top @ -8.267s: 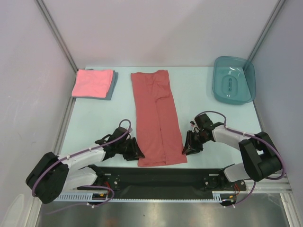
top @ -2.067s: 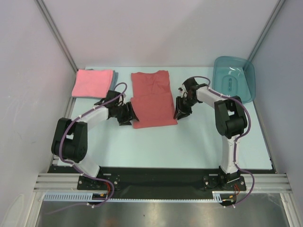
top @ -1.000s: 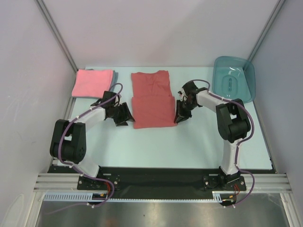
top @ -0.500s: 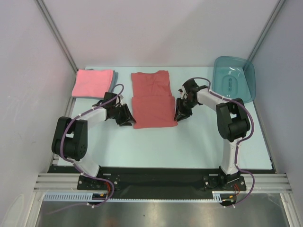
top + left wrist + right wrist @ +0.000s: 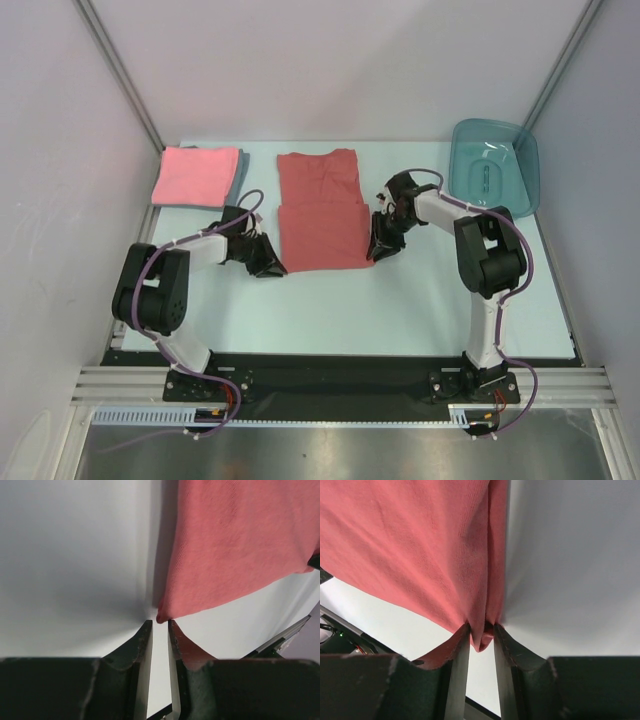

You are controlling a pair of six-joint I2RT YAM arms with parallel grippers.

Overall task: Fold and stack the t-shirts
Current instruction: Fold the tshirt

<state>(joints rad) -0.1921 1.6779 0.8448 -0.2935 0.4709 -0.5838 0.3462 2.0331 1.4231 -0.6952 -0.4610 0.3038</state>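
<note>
The brick-red t-shirt [image 5: 320, 215] lies flat between the 2 grippers, doubled over on itself. Each arm sits low at 1 of its near corners, probably so both corners can be lifted together for the next fold away from the arms. The right gripper [image 5: 480, 628] pinches its corner: a bunched tip of cloth sits between its 2 fingers, which stand only a narrow slot apart. The left gripper [image 5: 159, 623] has its fingers nearly together, with a thin gap showing bare table [image 5: 70, 555]. The shirt's corner lies just beyond those fingertips, at most brushing them, not clamped. Well beyond the left gripper, the pink t-shirt [image 5: 193, 175] rests on the grey-blue t-shirt [image 5: 242, 165], likely the stack this one will join.
</note>
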